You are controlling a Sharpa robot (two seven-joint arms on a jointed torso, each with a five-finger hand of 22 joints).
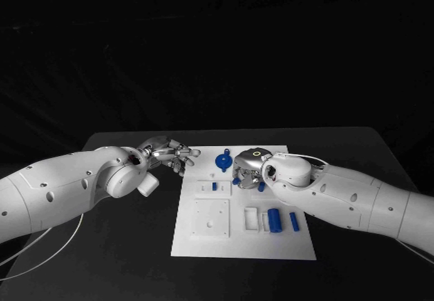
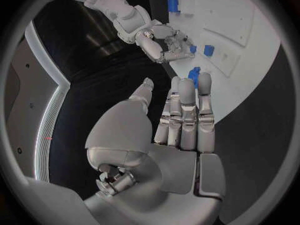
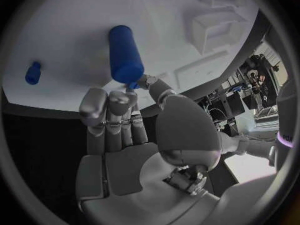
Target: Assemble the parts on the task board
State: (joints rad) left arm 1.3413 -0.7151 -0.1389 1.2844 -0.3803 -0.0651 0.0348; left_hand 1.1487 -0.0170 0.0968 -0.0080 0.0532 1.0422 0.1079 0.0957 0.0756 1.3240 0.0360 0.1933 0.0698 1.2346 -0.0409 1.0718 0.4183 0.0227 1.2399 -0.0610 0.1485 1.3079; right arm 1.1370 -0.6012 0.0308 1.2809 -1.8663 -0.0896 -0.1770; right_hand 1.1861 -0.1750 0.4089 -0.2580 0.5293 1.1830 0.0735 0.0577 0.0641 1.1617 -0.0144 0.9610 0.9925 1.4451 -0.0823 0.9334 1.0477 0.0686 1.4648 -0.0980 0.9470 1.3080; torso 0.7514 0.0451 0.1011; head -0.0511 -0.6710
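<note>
**Two hands at the far end of the task board**

The task board (image 1: 244, 238) lay flat on the black table (image 1: 108, 263), with both hands near its far end. The right hand (image 1: 249, 168) hung over the board, palm down; in the right wrist view its fingers (image 3: 119, 102) met the near end of a blue cylinder (image 3: 125, 52) that stood on the white surface. The thumb lay beside that end, but whether the part was pinched or only touched could not be told. A smaller blue peg (image 3: 33, 72) stood well apart from this hand, across the board. The left hand (image 1: 170, 155) was just off the board's edge, holding nothing, its fingers (image 2: 187, 110) straight and side by side, the thumb spread apart. Beyond its fingertips lay a blue winged part (image 1: 223, 160), between the two hands. Nearer the robot than the right hand, a blue cylinder beside a tray (image 1: 274, 220) and a slimmer blue pin (image 1: 294, 221) rested side by side.
</note>
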